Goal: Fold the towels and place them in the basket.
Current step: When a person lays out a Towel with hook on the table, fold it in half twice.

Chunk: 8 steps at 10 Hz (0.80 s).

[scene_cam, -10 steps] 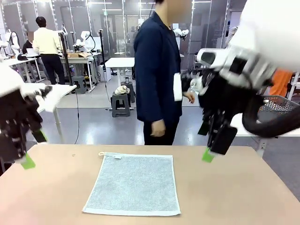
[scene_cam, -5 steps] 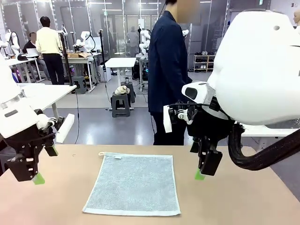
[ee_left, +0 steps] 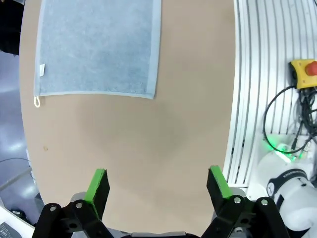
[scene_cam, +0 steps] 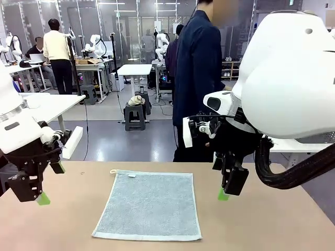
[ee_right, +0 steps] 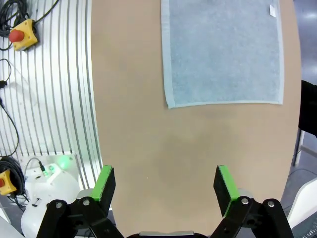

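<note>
One pale grey-blue towel (scene_cam: pixel 149 205) lies flat and unfolded on the tan table, its small loop at the far left corner. From the left wrist it appears as the towel (ee_left: pixel 96 47) at the top, from the right wrist as the towel (ee_right: pixel 223 52) at the top. My left gripper (scene_cam: pixel 42 197) hovers over the table's left side, well left of the towel, open and empty (ee_left: pixel 157 184). My right gripper (scene_cam: pixel 225 193) hangs to the right of the towel's far right corner, open with nothing between its jaws (ee_right: pixel 166 184). The basket is only partly in view.
A person in a dark jacket (scene_cam: pixel 199 78) stands just beyond the far edge of the table (scene_cam: pixel 272 219). Ribbed white panels (ee_left: pixel 257 89) with a yellow emergency-stop box (ee_left: pixel 304 73) border the robot's side; a second such box (ee_right: pixel 22 33) lies on the other side.
Both arms have come down a little to well above the table and then held still. The person has stepped to the right behind the table.
</note>
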Each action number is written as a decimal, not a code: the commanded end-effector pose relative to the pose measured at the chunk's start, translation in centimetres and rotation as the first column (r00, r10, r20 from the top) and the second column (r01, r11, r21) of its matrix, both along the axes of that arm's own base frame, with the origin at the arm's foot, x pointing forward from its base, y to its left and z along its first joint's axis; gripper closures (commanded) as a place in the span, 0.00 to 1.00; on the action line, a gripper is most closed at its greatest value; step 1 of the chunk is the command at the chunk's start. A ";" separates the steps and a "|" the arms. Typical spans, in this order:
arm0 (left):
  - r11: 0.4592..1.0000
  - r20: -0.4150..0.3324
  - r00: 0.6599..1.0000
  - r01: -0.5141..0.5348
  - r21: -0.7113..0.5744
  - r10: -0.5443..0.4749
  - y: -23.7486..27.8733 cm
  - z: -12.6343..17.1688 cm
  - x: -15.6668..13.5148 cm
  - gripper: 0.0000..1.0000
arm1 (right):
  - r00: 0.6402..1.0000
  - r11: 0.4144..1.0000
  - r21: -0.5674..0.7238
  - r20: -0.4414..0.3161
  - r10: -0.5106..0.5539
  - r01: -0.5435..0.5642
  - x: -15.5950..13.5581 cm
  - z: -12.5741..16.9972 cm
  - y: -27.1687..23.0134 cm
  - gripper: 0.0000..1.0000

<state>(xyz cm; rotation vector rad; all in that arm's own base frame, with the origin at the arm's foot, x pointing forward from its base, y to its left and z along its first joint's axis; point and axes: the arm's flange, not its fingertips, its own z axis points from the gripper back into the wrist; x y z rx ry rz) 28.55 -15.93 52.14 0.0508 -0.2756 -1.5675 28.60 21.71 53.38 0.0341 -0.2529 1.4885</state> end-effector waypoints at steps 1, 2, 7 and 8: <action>0.997 0.051 0.998 -0.030 0.070 0.026 -2.3 -0.9 -0.3 0.00 | 1.000 0.999 -0.053 0.019 0.009 -0.008 -0.2 -0.5 1.4 0.00; 0.996 0.065 0.997 -0.037 0.077 0.032 -4.3 -2.5 0.2 0.00 | 0.998 0.999 -0.051 0.059 -0.004 0.007 0.1 -1.4 2.4 0.00; 0.985 0.006 0.998 -0.065 0.161 0.065 -7.8 -12.8 2.1 0.00 | 0.998 0.992 -0.107 0.024 -0.058 0.060 1.7 -10.0 4.3 0.00; 0.987 0.006 0.999 -0.051 0.152 0.051 -7.7 -14.4 2.4 0.00 | 0.999 0.993 -0.107 -0.005 -0.044 0.043 2.0 -11.6 4.5 0.00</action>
